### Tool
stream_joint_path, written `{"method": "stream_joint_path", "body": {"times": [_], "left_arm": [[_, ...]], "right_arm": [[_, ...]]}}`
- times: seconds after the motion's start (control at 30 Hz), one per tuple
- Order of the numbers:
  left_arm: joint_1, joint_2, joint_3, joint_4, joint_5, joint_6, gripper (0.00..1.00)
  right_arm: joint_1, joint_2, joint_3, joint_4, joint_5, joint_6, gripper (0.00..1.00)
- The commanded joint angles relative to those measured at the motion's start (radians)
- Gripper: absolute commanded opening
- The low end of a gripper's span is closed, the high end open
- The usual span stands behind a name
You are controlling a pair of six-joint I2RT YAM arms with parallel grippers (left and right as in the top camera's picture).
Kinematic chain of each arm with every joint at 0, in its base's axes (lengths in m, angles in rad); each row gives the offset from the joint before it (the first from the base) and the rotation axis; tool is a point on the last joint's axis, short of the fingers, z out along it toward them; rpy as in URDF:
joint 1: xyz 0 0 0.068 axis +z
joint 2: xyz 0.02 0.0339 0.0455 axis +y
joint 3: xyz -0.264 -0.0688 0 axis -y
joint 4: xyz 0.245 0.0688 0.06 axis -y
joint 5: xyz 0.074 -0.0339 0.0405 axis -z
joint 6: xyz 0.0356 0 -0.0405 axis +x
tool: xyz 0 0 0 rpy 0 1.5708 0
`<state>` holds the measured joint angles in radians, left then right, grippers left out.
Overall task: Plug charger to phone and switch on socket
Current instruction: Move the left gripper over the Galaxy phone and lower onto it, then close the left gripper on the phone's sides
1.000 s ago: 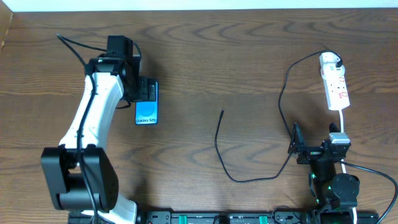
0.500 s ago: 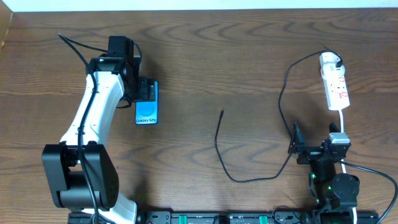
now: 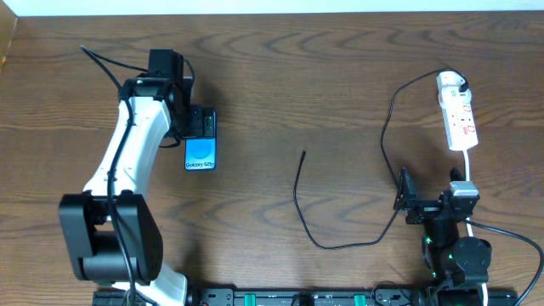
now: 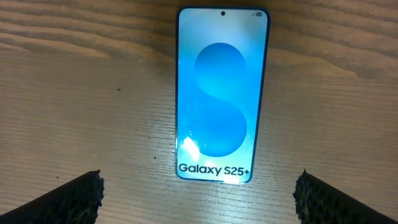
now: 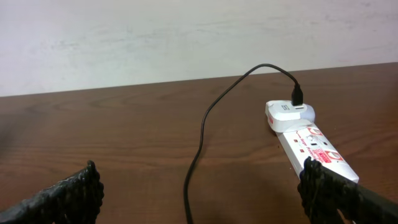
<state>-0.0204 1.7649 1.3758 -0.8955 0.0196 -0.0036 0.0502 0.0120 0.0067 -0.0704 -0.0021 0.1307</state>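
Left fingers [image 4: 74,198] spread above phone [image 4: 221,93], right fingers [image 5: 68,196] spread, white plug [image 5: 289,115] in socket [image 5: 318,150], charger tip [image 3: 304,154] lying free

The left arm [image 3: 127,157] has a white link, black joints and a thin black cable [image 3: 102,61]. The right arm [image 3: 457,246] is black, its fingertips [image 5: 62,199] coarse-textured.

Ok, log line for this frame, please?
left pincer: open, over phone, not gripping | right pincer: open, facing socket | charger: tip loose on table, not in phone | switch: unreadable
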Motion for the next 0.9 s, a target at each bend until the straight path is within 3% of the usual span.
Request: {"method": "stream_joint_path", "body": {"times": [0.0, 0.5, 0.87], "left_arm": [[0.004, 0.063, 0.030, -0.005, -0.001, -0.009, 0.98], [0.004, 0.251, 0.035, 0.076, 0.026, -0.010, 0.98], [0.002, 0.275, 0.035, 0.138, 0.044, -0.020, 0.98]], "right_arm": [[0.010, -0.006, -0.001, -0.005, 0.011, 0.011, 0.99], [0.010, -0.006, -0.001, -0.005, 0.011, 0.011, 0.99], [0.010, -0.006, -0.001, -0.005, 0.011, 0.011, 0.99]]}}
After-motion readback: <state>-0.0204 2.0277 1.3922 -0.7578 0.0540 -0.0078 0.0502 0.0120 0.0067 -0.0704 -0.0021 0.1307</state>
